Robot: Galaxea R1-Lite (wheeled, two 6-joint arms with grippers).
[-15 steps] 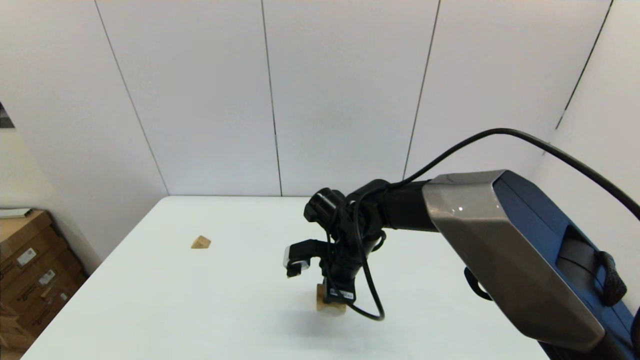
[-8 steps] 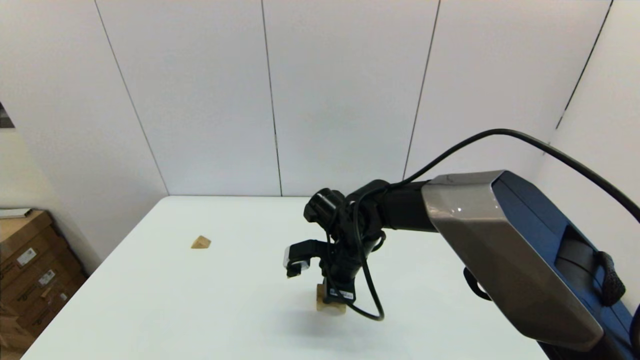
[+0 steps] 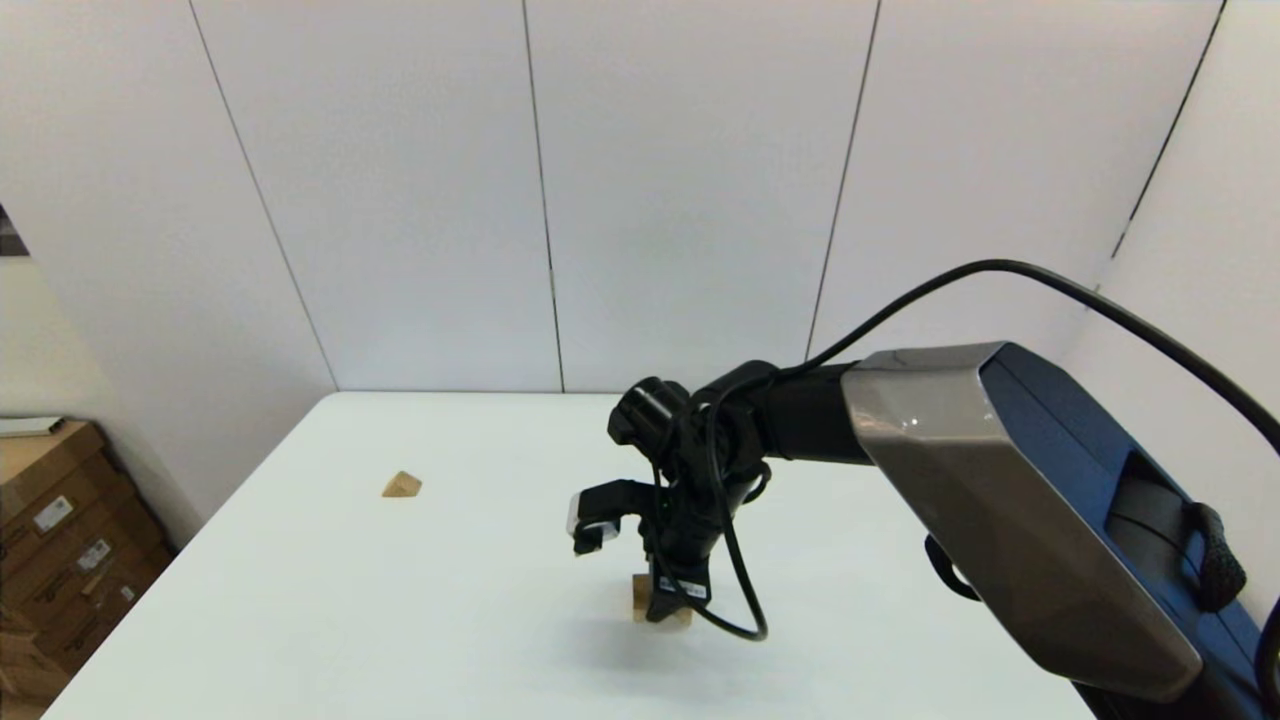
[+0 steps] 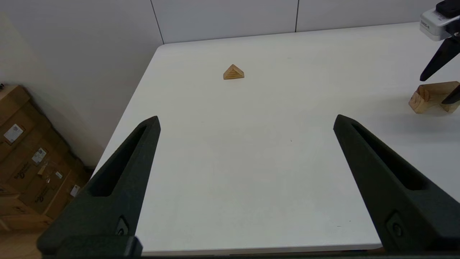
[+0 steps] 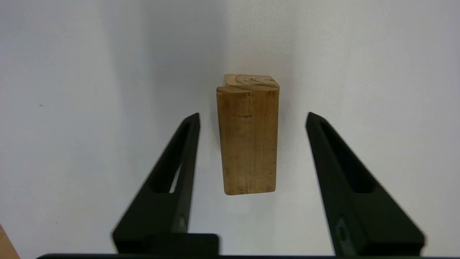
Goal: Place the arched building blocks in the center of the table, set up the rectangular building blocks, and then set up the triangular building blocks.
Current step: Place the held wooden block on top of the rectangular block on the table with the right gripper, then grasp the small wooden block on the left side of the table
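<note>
Right gripper [image 5: 251, 118] spread wide, straddling the rectangular building blocks [image 5: 248, 144] without touching, on desk [image 5: 72, 108].

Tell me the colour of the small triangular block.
Light-brown wood; the small triangular wooden block shows best in the left wrist view.

wedge [image 3: 401, 485] left – stacked blocks [image 3: 660, 605] mid-table [image 3: 400, 620]

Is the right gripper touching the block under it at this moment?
Apart. The right wrist view shows the right gripper open, with white table visible between each finger and the wooden block.
</note>
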